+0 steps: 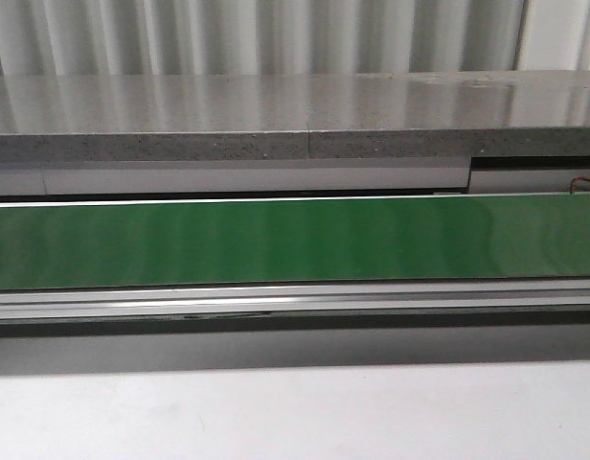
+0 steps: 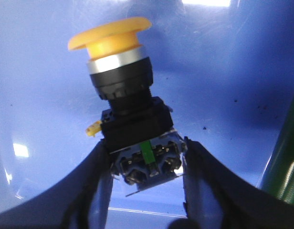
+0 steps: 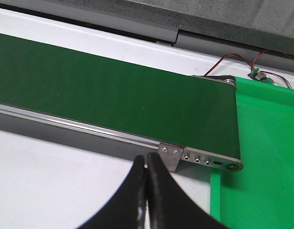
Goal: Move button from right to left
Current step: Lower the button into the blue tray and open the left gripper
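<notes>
In the left wrist view the button (image 2: 123,90) has a yellow mushroom head, a black collar and a blue-and-clear contact block with a green mark. My left gripper (image 2: 147,145) is shut on the contact block, one finger on each side, over a blue bin (image 2: 223,76). I cannot tell whether the button touches the bin floor. My right gripper (image 3: 147,157) is shut and empty above the white table, just in front of the conveyor's right end. Neither gripper nor the button shows in the front view.
A green conveyor belt (image 1: 295,240) runs across the front view, with a grey ledge (image 1: 276,115) behind it and white table (image 1: 295,412) in front. The belt's end bracket (image 3: 199,156) sits by a bright green bin (image 3: 266,157). Loose wires (image 3: 261,71) lie behind it.
</notes>
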You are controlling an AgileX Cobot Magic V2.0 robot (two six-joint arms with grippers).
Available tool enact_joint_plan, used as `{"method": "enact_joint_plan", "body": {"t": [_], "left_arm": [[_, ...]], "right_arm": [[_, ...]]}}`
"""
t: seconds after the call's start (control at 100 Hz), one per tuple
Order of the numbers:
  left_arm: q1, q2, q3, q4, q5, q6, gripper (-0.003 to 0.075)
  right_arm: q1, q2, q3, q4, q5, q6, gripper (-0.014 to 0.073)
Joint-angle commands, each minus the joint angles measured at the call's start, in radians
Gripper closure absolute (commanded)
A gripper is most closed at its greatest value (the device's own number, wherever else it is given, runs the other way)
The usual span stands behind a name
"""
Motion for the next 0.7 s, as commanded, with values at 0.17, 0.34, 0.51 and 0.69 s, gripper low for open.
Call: {"method": "enact_joint_plan", "body": {"t": [0.17,0.34,0.51,0.69], "left_arm": [[0.003,-0.053,-0.027,0.031,-0.04,0.003,0.0261],[0.003,-0.055,-0.029,0.031,-0.051,0.003,0.0261],[0.001,-0.115,-0.029,0.015,-0.107,0.003,0.0284],[-0.042,-0.267,-0.007,-0.039,-0.185,0.003,0.0532]], "right_arm": [[-0.001,0.011,-0.027,-0.002,-0.071,-0.009,0.0659],[-0.001,0.011,-0.027,-0.002,-0.071,-0.009,0.0659],[-0.001,0.011,-0.027,-0.002,-0.071,-0.009,0.0659],[-0.001,0.011,-0.027,-0.002,-0.071,-0.009,0.0659]]}}
